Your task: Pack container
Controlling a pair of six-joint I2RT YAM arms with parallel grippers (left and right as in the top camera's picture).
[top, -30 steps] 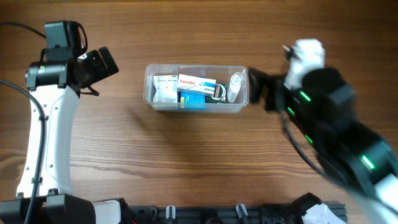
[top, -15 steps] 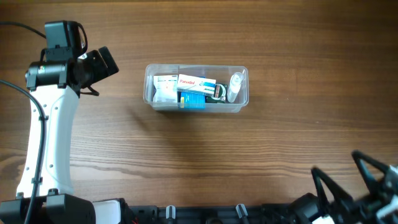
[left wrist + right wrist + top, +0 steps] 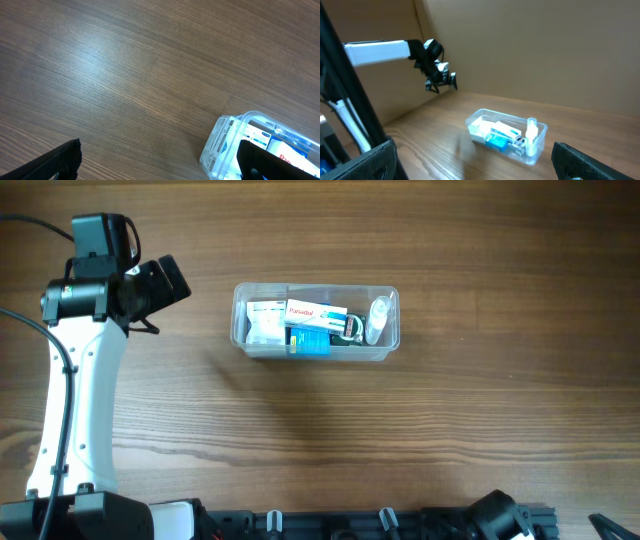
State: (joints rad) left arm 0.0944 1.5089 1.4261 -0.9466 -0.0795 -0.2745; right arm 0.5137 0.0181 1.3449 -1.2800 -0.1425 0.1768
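A clear, transparent plastic rectangular container [image 3: 315, 357] with rounded corners and a rim was seen resting on the brown wood-grain tabletop [image 3: 320, 440], near its middle. Inside it, a white carton with a red Panadol label [image 3: 315, 312] was laid across the middle, with a blue box [image 3: 310, 346] just beside it towards the near wall. A white printed box [image 3: 262, 323] was packed at the left end. A small clear bottle with a white cap [image 3: 377, 320] was placed at the right end, and a dark item [image 3: 348, 328] was lodged between the bottle and the cartons; what it was could not be told.

The left claw [image 3: 165, 282] was held above the tabletop to the left of the container and apart from it. In the left wrist view its black fingers [image 3: 55, 162] were spread wide with nothing between them, so the left claw [image 3: 159, 147] was released, and only the container's left end [image 3: 252, 113] was caught at the lower right.

The right claw [image 3: 474, 146] was likewise released, its fingers [image 3: 590, 160] set wide apart and empty. It was raised well away from the container [image 3: 542, 131], which was viewed across the tabletop with the bottle [image 3: 531, 135] standing upright at its end. The left claw [image 3: 442, 82] was visible beyond it.
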